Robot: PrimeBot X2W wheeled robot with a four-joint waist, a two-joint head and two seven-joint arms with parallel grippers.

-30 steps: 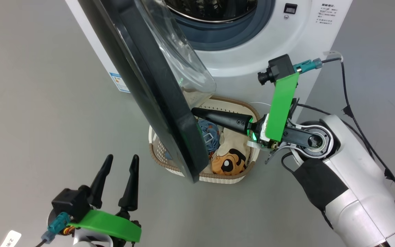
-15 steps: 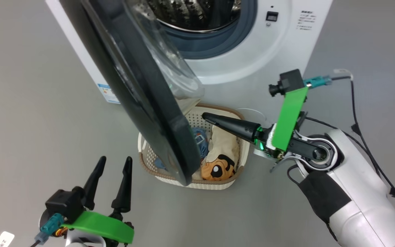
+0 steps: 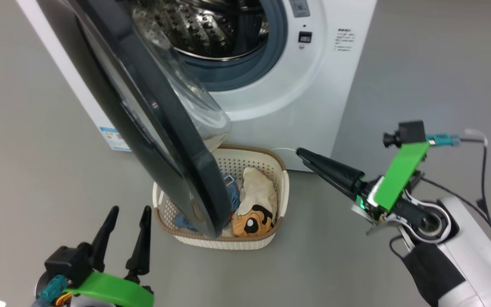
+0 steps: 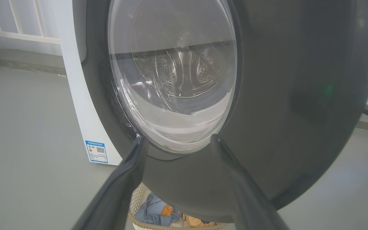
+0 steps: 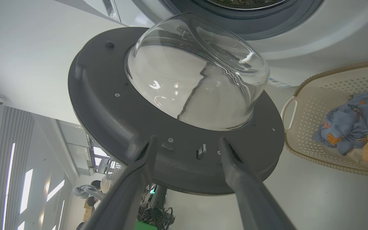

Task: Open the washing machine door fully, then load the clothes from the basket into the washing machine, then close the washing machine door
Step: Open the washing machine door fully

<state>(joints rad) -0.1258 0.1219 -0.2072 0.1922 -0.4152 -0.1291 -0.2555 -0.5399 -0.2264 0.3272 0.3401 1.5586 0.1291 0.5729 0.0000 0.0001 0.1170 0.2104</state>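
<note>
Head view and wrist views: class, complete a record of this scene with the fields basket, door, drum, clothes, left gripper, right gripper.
basket: on the floor before the washing machine
door: partly open, swung out above the basket
drum: steel, no clothes in the visible part
clothes: one blue, one cream, both in the basket
left gripper: open, holding nothing
right gripper: open, holding nothing

The washing machine door [image 3: 177, 162] hides half the basket [image 3: 228, 244] and blue garment [image 3: 232, 196].
</note>
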